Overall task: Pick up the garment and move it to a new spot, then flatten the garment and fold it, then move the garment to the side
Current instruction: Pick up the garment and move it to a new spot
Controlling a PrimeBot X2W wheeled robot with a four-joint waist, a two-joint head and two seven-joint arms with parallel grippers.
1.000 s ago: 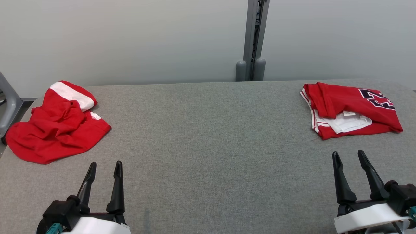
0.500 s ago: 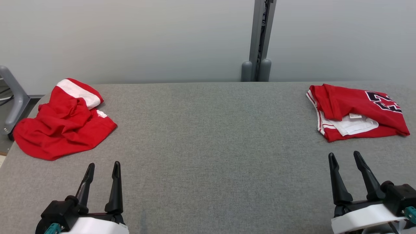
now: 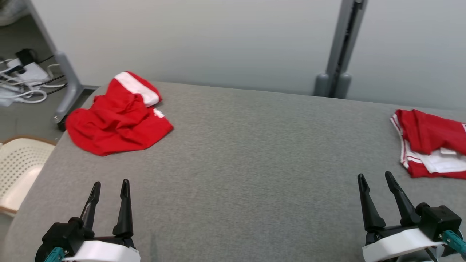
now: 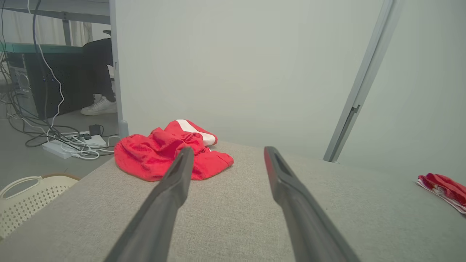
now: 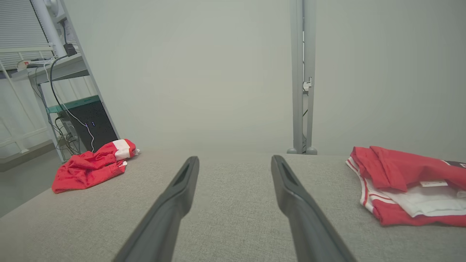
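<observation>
Compared with a second ago, the head camera is turned leftward, so the whole scene is shifted toward the right of the frame; neither garment is moved on the grey table [image 3: 255,163]. The crumpled red garment [image 3: 116,123], marked by a white band, is now seen at the upper left of the head view, near the table's far left corner. The folded red garment [image 3: 429,145] is cut off by the right edge, so its far part cannot be made out. A pale perforated basket [image 3: 18,171] is cropped at the left edge. In the left wrist view a white shoe [image 4: 99,107] is seen at the upper left; the rest of the person is mostly hidden. The left gripper [image 3: 111,182] is held at the lower left and the right gripper [image 3: 375,175] at the lower right, fingers pointed up the frame, well apart from both garments. Both sets of jaws are spread and nothing is held.
</observation>
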